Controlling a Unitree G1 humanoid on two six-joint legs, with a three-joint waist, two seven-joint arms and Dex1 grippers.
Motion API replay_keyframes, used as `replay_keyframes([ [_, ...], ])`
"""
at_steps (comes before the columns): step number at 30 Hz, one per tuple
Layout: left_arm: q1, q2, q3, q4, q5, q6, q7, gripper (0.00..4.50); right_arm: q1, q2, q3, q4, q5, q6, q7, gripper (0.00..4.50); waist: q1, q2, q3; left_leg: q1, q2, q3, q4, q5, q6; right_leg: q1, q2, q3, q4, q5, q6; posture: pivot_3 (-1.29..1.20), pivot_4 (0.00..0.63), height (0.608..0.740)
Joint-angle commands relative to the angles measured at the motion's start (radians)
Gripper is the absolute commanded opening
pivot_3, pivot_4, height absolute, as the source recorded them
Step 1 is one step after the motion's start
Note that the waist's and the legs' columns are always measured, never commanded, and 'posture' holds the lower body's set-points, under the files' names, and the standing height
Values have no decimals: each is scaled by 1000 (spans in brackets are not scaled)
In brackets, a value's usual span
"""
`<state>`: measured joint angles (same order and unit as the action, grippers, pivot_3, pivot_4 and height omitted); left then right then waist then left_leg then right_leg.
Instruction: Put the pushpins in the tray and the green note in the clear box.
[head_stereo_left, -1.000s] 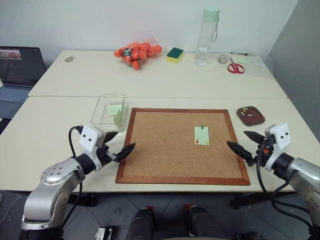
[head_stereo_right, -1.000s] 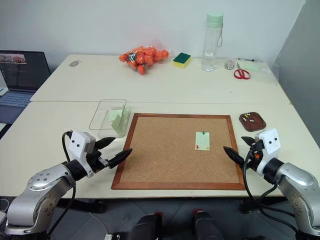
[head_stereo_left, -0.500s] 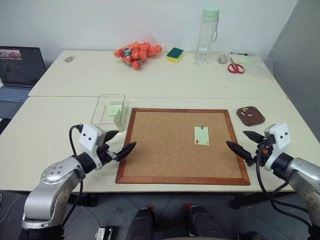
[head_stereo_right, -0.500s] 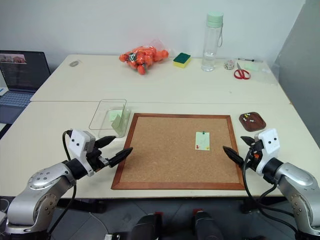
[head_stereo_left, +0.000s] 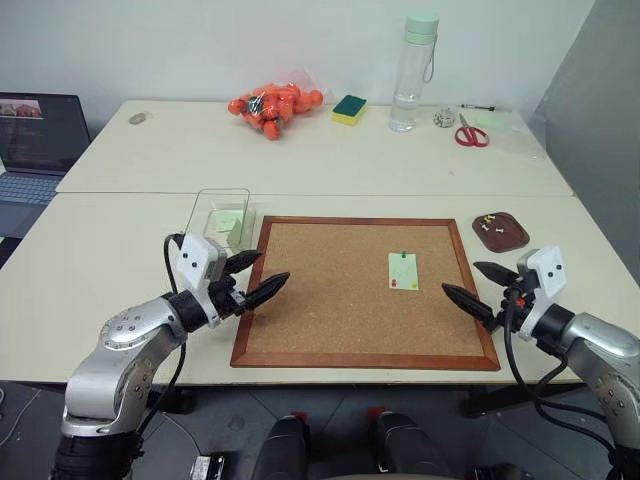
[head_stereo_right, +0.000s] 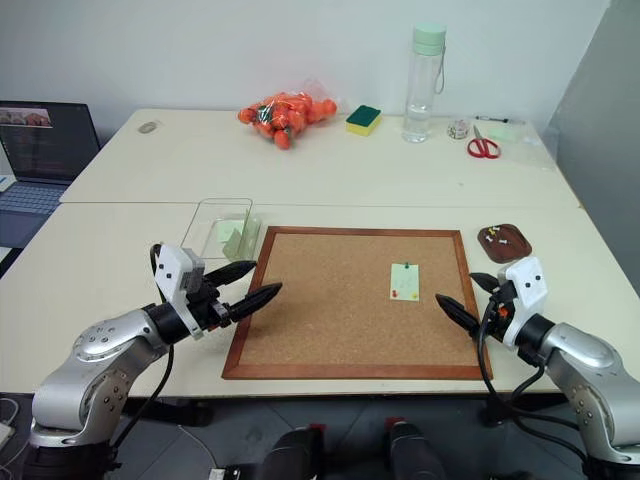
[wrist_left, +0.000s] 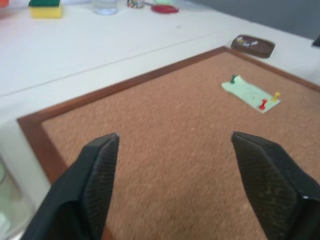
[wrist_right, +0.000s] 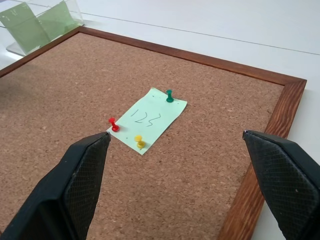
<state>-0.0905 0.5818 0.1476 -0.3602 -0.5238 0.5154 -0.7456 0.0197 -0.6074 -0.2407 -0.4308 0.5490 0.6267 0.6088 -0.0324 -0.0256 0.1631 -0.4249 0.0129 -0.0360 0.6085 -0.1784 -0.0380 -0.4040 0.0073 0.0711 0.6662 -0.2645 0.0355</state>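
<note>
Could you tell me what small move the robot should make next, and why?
Probably ease the right end effector forward to the green pin. The green note is still pinned to the corkboard by a green, a red and a yellow pin, and that open end effector is nearer to it than the left one.

Laptop (head_stereo_left: 35, 140), sponge (head_stereo_left: 349, 109), bottle (head_stereo_left: 413, 72), scissors (head_stereo_left: 472, 134)

The laptop (head_stereo_left: 35, 150) is cut off by the picture's edge, so part of its screen is gone. The things inside the tray (head_stereo_left: 500, 232) look like white and yellow push pins. The clear box (wrist_right: 37, 22) is cut off at the edge in the right wrist view.
</note>
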Motion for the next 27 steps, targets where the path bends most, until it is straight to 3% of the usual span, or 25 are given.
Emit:
replay_keyframes([
  [1, -28, -16, -49, 8, 15, -40, -24, 2676, -30, 1, 18, 13, -21, -50, 16, 4500, 0, 0, 0, 0, 0, 0, 0, 0, 0, 0, 0, 0, 0, 0, 0, 0, 150, 740],
  [6, -83, -56, -201, 125, 139, -156, -60, 1706, -101, 21, 108, 65, -64, -98, 30, 4500, 0, 0, 0, 0, -1, 0, 0, 0, 0, 0, 0, 0, 0, 0, 0, 0, 150, 740],
  [15, -208, -141, -297, 407, 246, -322, -110, 10, -242, 75, 225, 190, -159, -161, 22, 4500, 1, 0, 0, 0, -1, -1, 1, 0, 0, 0, 1, 0, 0, 0, 0, 0, 150, 740],
  [27, -265, -202, -396, 601, 381, -334, -115, 10, -350, 182, 285, 343, -258, -233, -20, 4500, 1, 1, -1, 0, -1, -1, 1, 0, 0, 0, 1, 0, 3, 2, -3, 0, 150, 740],
])
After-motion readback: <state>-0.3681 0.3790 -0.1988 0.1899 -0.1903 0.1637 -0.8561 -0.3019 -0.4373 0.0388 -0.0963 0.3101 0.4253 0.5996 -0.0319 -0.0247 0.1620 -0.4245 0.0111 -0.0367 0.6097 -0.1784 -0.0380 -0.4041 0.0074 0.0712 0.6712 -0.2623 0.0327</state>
